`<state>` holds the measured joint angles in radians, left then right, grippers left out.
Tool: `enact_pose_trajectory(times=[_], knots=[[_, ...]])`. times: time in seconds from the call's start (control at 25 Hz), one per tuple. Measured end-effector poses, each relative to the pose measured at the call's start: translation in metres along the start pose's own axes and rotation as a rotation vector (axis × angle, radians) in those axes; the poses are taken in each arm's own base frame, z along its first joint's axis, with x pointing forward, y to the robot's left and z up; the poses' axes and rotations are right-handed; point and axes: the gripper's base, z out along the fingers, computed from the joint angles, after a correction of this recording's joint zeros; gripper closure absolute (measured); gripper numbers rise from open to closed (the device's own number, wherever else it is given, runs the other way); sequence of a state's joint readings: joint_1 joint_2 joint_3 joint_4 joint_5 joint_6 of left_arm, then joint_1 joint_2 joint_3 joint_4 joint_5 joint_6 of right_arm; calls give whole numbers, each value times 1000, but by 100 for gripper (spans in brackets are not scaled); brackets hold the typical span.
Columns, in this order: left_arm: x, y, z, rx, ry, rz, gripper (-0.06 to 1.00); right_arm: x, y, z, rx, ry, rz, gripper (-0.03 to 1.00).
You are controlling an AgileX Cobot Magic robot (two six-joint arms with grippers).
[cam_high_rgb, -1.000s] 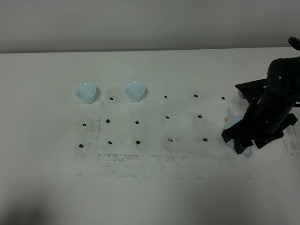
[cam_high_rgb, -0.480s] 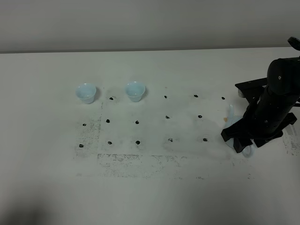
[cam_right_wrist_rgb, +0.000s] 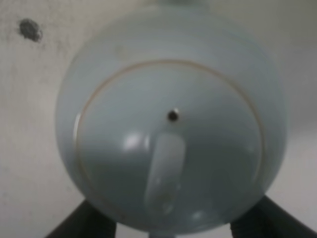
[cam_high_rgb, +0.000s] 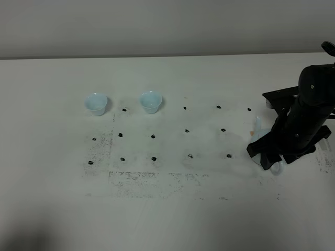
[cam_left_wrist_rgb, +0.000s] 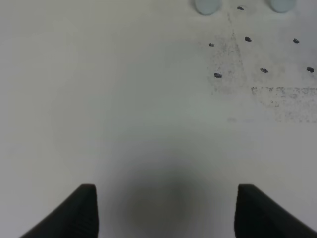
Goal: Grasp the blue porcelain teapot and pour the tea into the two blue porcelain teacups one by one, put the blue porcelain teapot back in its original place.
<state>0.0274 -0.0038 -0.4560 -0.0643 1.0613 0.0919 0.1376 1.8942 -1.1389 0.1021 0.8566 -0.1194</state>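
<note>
The blue porcelain teapot point(cam_right_wrist_rgb: 171, 119) fills the right wrist view, seen from above with its knobbed lid on. In the high view my right arm covers most of it; only the spout point(cam_high_rgb: 257, 125) and a bit of the handle point(cam_high_rgb: 278, 167) show. My right gripper point(cam_right_wrist_rgb: 171, 225) is open, with one finger on each side of the pot's handle end point(cam_high_rgb: 269, 157). The two blue porcelain teacups point(cam_high_rgb: 96, 103) point(cam_high_rgb: 151, 101) stand upright at the table's far left. No tea is visible. My left gripper point(cam_left_wrist_rgb: 167, 191) is open and empty above bare table.
The white table point(cam_high_rgb: 172, 209) carries a grid of black dots point(cam_high_rgb: 187, 130) and smudged marks between the cups and the teapot. The cups' bases show at the edge of the left wrist view point(cam_left_wrist_rgb: 206, 5) point(cam_left_wrist_rgb: 282, 4).
My right gripper has not moved at the teapot. The cups and the left gripper have not moved.
</note>
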Motion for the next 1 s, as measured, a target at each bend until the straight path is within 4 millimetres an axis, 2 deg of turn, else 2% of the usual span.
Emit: enact_pose_trajectory(times=[0.24,0.4,0.56,0.8,1.0], knots=[[0,0,0,0,0,0,35,0,0,0,0,0,0,45],[0,0,0,0,0,0,35,0,0,0,0,3,1,50],[0,0,0,0,0,0,35,0,0,0,-2,4,3,61],[0,0,0,0,0,0,35,1,2,0,-18,8,14,85],[0,0,0,0,0,0,35,1,1,0,-18,10,8,87]])
